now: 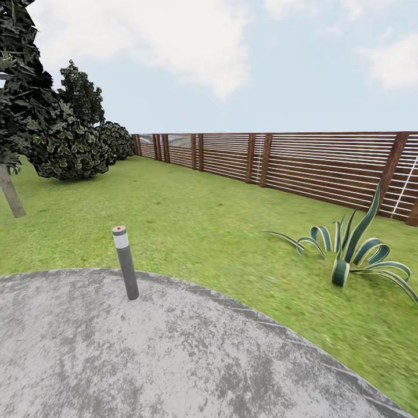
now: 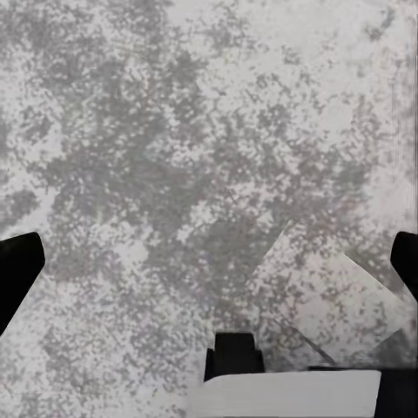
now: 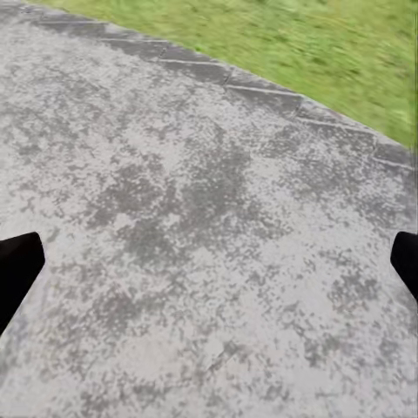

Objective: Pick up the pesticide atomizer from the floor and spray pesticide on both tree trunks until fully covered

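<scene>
Beneath me lies the round grey paved patch of the floor (image 1: 174, 360), mottled light and dark, filling the near part of the head view and curving away to the right where its edge stones meet the grass. In my left wrist view the same speckled paving (image 2: 174, 174) spreads under my left gripper (image 2: 209, 261); its two dark fingertips (image 2: 17, 270) sit at opposite edges of the picture, wide apart with nothing between them, so that gripper is released. A dark block and a pale band of my own body cross the lower part of that view. My right gripper (image 3: 209, 261) shows the same way, fingertips (image 3: 17, 266) far apart over bare paving, released too, with the curved stone border (image 3: 261, 87) and green grass (image 3: 331, 43) beyond it.

At the far left edge of the paved patch stands a thin grey bollard lamp (image 1: 125, 262) with a white band and red dot on top, upright. Past it the green lawn of the garden (image 1: 191, 203) runs to a brown horizontal-slat wooden fence (image 1: 290, 162). On the right, near the fence, grows a spiky green-and-cream striped plant (image 1: 348, 249). Far left are round dark bushes (image 1: 75, 145), and a slanted pale grey trunk (image 1: 10, 197) under dark foliage at the picture's edge; I cannot tell whether it is one of the trees.
</scene>
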